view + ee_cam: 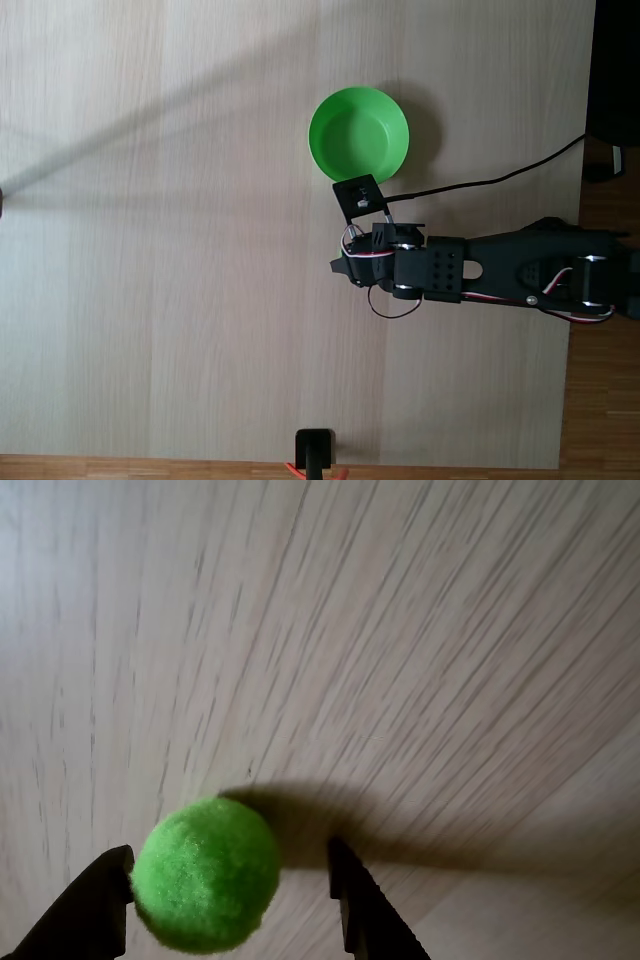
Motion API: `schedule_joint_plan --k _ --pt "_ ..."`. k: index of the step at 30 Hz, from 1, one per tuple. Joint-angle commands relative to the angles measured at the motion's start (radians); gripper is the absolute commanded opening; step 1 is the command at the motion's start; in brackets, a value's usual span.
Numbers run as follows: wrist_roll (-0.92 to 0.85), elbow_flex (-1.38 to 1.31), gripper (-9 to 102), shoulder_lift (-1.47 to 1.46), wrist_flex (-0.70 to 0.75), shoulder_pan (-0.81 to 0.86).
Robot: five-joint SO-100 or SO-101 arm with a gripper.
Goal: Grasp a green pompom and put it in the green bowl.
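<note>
- The small bright green fuzzy pompom (206,874) sits between the two black fingers of the claw (232,875) in the wrist view; it lies against the left finger (100,895), while a clear gap of pale wood shows between it and the right finger (358,900)
- The claw is spread, wider than the ball, and is not yet pinching it; whether the pompom rests on the table or is lifted cannot be told, though its shadow falls close behind it on the wood
- In the fixed view the black arm reaches in from the right edge of the pale wood-grain table (160,250), its claw end near the table's middle; the pompom is hidden under the arm there
- The round bright green plastic bowl (322,150) stands just beyond the claw end, toward the top edge of the table, empty and upright
- Handling, as a judgement: the ball looks very light, soft and springy; it should compress under the fingers rather than slip, and will not break; being so light, it may roll or be nudged aside by one finger
- Best hold: across its widest middle, both fingers meeting it evenly, closing until the fuzz gives a little
</note>
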Motion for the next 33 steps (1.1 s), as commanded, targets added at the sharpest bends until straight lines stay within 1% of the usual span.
schedule_joint_plan --k 1,14,20,33 --pt "-0.005 -0.038 23 0.011 -0.005 0.002" --pt "0.0 -0.038 23 0.014 -0.005 0.0" --pt "-0.002 -0.06 19 0.008 -0.005 0.0" --pt "0.006 -0.095 19 0.005 0.009 0.002"
